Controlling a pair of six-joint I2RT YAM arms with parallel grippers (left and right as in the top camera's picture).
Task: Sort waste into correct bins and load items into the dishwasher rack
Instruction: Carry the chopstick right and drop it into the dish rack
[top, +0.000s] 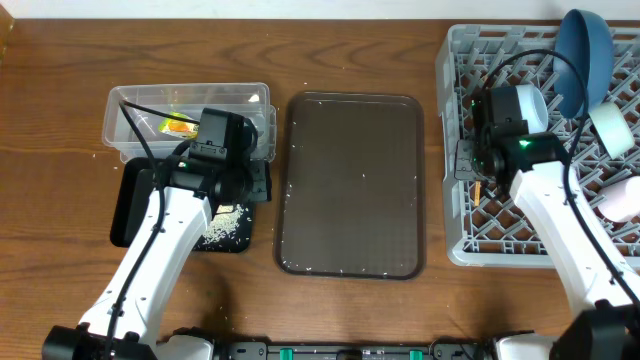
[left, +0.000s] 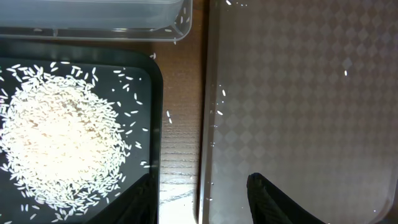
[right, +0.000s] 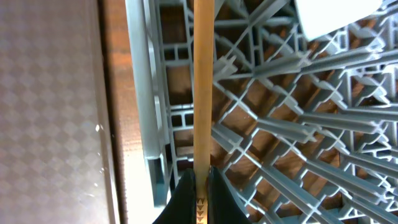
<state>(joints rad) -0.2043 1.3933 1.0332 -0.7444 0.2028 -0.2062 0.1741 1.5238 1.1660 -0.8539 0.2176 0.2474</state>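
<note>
Overhead puts my right gripper (top: 480, 180) over the left edge of the grey dishwasher rack (top: 455, 60), but shows little of what it holds. The right wrist view settles that: the jaws are pinched tight on a thin wooden stick (right: 202, 93), pale tan and straight, running up the frame above the rack's lattice and close to its left wall. Only overhead shows the dark-blue plate (top: 585, 50), in the rack's far right part. My left gripper (left: 199, 186) hangs with its fingers about half apart and nothing between them, above the strip of bench (left: 183, 124) between the black tray (left: 155, 93) and the brown serving tray (left: 298, 93). The left wrist view shows the rice (left: 62, 143) as a round white heap inside the black tray, with stray grains on the bench; overhead, my arm covers most of it. The clear tub (top: 190, 98) sits just behind the black tray with the yellow-orange wrapper (top: 178, 125) inside.
</note>
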